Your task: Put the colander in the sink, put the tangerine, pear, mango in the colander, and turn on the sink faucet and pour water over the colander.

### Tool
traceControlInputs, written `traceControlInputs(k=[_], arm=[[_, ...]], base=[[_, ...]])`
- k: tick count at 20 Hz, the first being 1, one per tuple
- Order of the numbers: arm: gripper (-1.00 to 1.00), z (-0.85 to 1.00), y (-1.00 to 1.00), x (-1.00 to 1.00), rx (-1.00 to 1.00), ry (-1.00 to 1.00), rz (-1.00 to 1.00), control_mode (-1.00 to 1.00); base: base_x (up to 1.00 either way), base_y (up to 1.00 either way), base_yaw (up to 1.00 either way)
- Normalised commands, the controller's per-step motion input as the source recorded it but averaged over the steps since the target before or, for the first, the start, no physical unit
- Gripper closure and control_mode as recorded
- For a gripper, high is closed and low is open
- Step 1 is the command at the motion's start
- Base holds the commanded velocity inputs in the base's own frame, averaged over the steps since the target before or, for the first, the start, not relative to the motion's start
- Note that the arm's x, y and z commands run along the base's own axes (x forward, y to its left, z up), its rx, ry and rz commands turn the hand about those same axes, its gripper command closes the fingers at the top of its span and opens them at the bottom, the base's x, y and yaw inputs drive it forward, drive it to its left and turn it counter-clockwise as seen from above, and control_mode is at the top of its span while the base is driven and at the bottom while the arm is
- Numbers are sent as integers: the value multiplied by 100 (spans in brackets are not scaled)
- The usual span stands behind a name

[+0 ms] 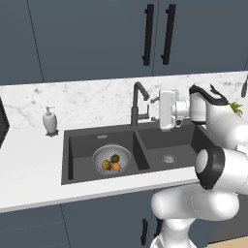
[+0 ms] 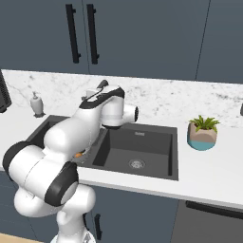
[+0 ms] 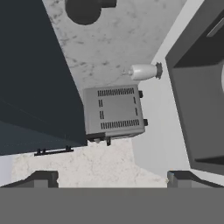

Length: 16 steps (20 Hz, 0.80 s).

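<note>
In the sink's left basin, the colander holds the tangerine, pear and mango. Behind, my end effector hangs open and empty just beside the sink faucet; the soap dispenser stands on the counter at far left.

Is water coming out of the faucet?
No, the faucet has no stream below its spout, and the colander with fruit sits dry in the sink.

A white soap dispenser and potted plant stand on the marble counter.
</note>
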Motion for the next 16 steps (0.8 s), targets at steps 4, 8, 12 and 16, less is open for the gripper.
traceControlInputs(k=[4, 8, 12, 16], arm=[[-100, -4, -1, 26, -2, 0, -5, -100], [-100, -9, -15, 18, -3, 0, -4, -100], [-100, -16, -18, 14, -2, 2, -4, -100], [-100, -13, -12, 24, 0, 2, -4, -100]], base=[[0, 0, 0], [0, 0, 0], [0, 0, 0], [0, 0, 0]])
